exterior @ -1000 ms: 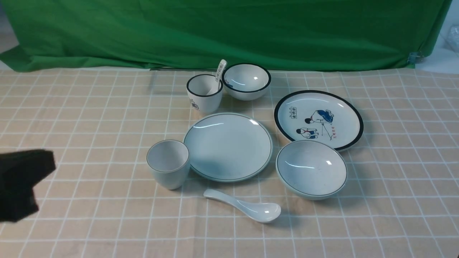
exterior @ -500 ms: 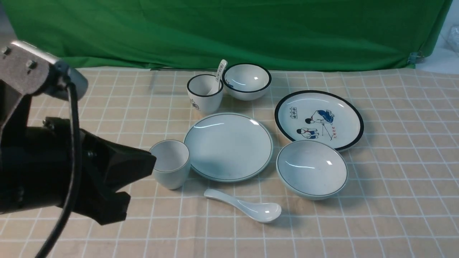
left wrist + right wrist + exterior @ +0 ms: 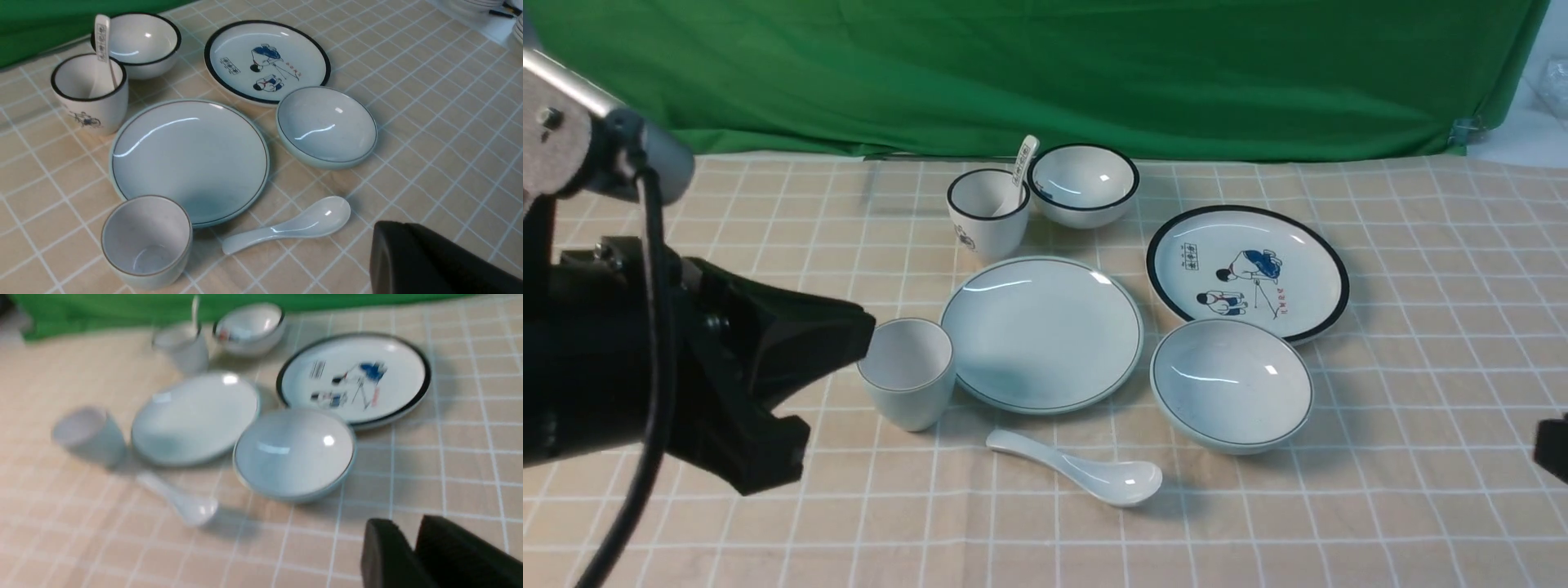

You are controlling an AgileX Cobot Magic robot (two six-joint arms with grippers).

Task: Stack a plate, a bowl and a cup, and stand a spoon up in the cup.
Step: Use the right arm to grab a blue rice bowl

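The pale blue-grey plate point(image 3: 1042, 333) lies mid-table. To its right sits the plain pale bowl point(image 3: 1230, 384), to its left stands the cup point(image 3: 907, 371), empty and upright. In front of the plate lies the plain white spoon point(image 3: 1086, 469), flat on the cloth. My left gripper point(image 3: 854, 331) is shut and empty, its tip just left of the cup's rim; in the left wrist view its tip point(image 3: 384, 232) hangs near the spoon point(image 3: 294, 226). My right gripper point(image 3: 402, 528) hovers well to the right of the bowl point(image 3: 294, 453), narrowly open and empty. Only a dark corner of it point(image 3: 1553, 447) shows at the front view's right edge.
Behind the plate stand a black-rimmed white cup point(image 3: 987, 211) with a printed spoon in it and a small black-rimmed bowl point(image 3: 1084, 184). A black-rimmed plate with cartoon figures point(image 3: 1248, 269) lies back right. A green cloth point(image 3: 1045, 73) hangs at the table's far edge.
My left arm has swung in from the left edge to beside the cup and has risen a little. A corner of my right gripper has come into view at the right edge.
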